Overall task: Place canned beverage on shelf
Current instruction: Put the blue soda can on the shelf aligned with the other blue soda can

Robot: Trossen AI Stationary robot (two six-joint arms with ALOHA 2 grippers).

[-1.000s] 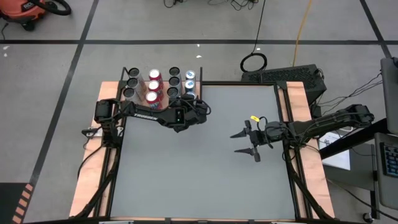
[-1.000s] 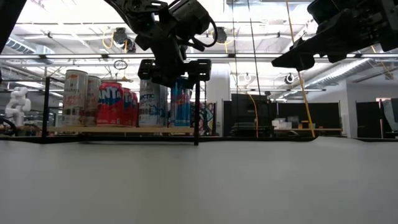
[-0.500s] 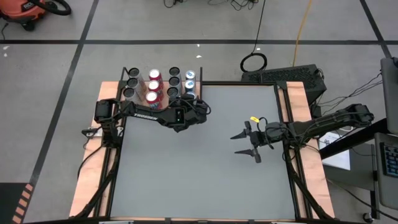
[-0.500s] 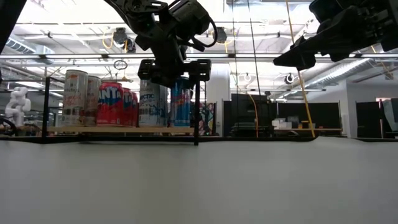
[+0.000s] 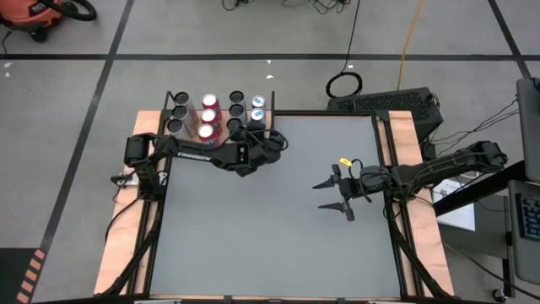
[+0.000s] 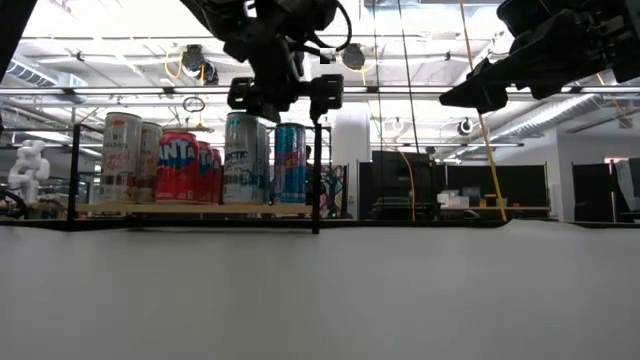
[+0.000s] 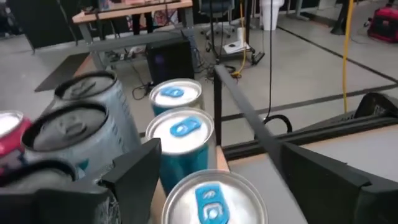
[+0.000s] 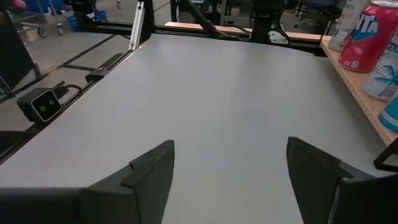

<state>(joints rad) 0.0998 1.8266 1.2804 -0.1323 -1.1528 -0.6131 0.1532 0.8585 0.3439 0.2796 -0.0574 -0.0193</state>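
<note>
The right gripper hangs open and empty over the table. Farther back, the left gripper hovers open just above a blue-topped can, which seems to stand free on the shelf among other cans.

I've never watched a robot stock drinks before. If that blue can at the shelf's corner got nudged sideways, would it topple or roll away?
Probably it would tip rather than slide: the blue can stands tall and narrow on the shelf. Neighbouring cans stand close on one side, so they might catch it. On its side, its round body would likely roll. The left gripper hangs open just above it.
</note>
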